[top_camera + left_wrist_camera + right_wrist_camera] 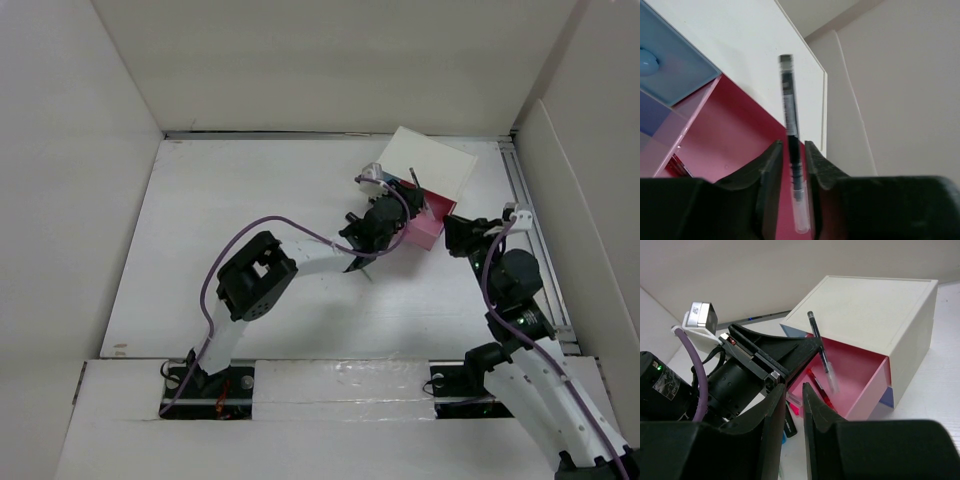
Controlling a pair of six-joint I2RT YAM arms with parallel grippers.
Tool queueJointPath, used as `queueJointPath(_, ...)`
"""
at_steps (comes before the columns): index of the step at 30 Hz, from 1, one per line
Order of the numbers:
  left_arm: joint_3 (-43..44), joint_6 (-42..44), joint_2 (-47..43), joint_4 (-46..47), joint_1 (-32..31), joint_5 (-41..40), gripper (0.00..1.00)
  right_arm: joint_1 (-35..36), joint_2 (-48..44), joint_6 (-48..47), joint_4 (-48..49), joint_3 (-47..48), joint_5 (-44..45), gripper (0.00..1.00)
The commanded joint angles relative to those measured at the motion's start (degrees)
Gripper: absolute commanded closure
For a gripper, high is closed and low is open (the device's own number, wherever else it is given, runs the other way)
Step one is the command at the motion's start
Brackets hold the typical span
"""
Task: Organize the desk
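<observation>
A small white box [430,165] stands at the back right of the desk [220,250], its pink drawer [860,365] pulled open. My left gripper [791,150] hovers over that drawer. Its jaws stand slightly apart, with a black pen [789,110] that has a clear cap loose between them, pink showing on both sides. In the right wrist view the pen [821,347] is blurred, tilted over the drawer. A red pen [817,385] lies inside. My right gripper [794,392] waits just right of the drawer, open by a narrow gap and empty.
A blue drawer front [670,65] sits beside the pink one. A black marker [790,422] and a pink one [794,407] lie on the desk below the left gripper. White wall panels enclose the desk, and a metal rail [530,220] runs along its right edge.
</observation>
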Motion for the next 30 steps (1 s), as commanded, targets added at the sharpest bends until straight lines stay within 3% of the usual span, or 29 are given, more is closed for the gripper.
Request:
queueJointPath(1,0.3,1.1,-2.0,2.7,-1.0,-2.9,0.78,-0.1,0.6,0.4,2.2,0.9,-0.7,0.74)
queueJointPath(6,0.2,1.0,-2.5,1.7,-1.0,-3.2,0.60,-0.1,1.9,0.5,2.3,1.0,-1.2,0.74)
queueJointPath(11,-1.1,4.0,-5.4,1.4,-2.1,-6.1,0.58,-0.1,1.9,0.6,2.5,0.9,-1.0,0.74)
queueJointPath(14,-4.1,8.1,-10.5,2.0,-2.1,-8.3,0.60,-0.1,2.1,0.4,2.7,0.9,-1.2,0.74)
queueJointPath(16,-6.6,13.0,-15.7,2.6,-3.2,-11.0,0.67,-0.1,2.4,0.3,2.8,1.0,-1.5,0.83)
queueJointPath(18,-13.3,17.2,-21.4,0.0,-3.9,-14.4,0.78,-0.1,3.1,0.2,2.8,1.2,-1.9,0.99)
queueJointPath(21,-18.4,18.2,-27.2,-6.1,-5.2,-17.7,0.92,-0.1,3.7,0.1,2.8,1.3,-2.4,1.00)
queueJointPath(26,-27.5,8.0,-30.0,-26.4,-5.2,-20.9,0.90,-0.1,5.7,-0.9,4.3,1.7,-5.6,0.97)
queueJointPath(30,-33.2,2.9,-33.7,-31.3,-5.2,-19.1,0.85,-0.1,9.4,-1.5,5.5,2.4,-11.7,0.92)
